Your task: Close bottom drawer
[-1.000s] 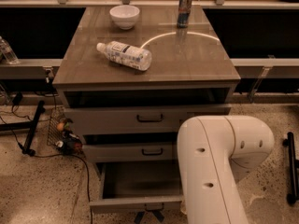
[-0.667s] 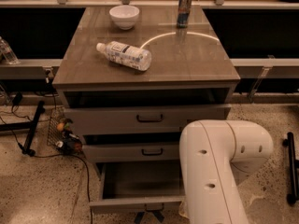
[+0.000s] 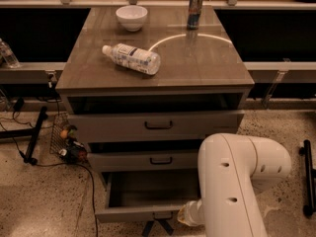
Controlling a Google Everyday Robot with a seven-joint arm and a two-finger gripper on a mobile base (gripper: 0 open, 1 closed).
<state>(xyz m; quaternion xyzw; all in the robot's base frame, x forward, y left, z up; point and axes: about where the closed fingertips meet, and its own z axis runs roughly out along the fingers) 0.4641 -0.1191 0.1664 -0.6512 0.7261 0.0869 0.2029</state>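
Camera view, near to far: what has been changed in the last second?

– Little. The white arm point(image 3: 232, 181) is seen slightly lower and a shade further right than before, filling the near right corner. The gripper point(image 3: 158, 227) is glimpsed as a pale shape left of the arm, just right of the small black handle point(image 3: 163, 215); whether it is open or closed cannot be told. The bottom drawer point(image 3: 143, 212) is found very slightly further in, still well out, its grey tray laid bare.

– And what is meant for the task?

– The closing has just begun. The push is judged just started, with the arm close to the front panel. Behind, the middle drawer point(image 3: 143, 160) and the top drawer point(image 3: 118, 127) are shown partly out, neither disturbed. On the desk point(image 3: 197, 68) beyond, the plastic bottle point(image 3: 132, 59) on its side, the white bowl point(image 3: 131, 17) and the can point(image 3: 195, 3) are left unmoved.
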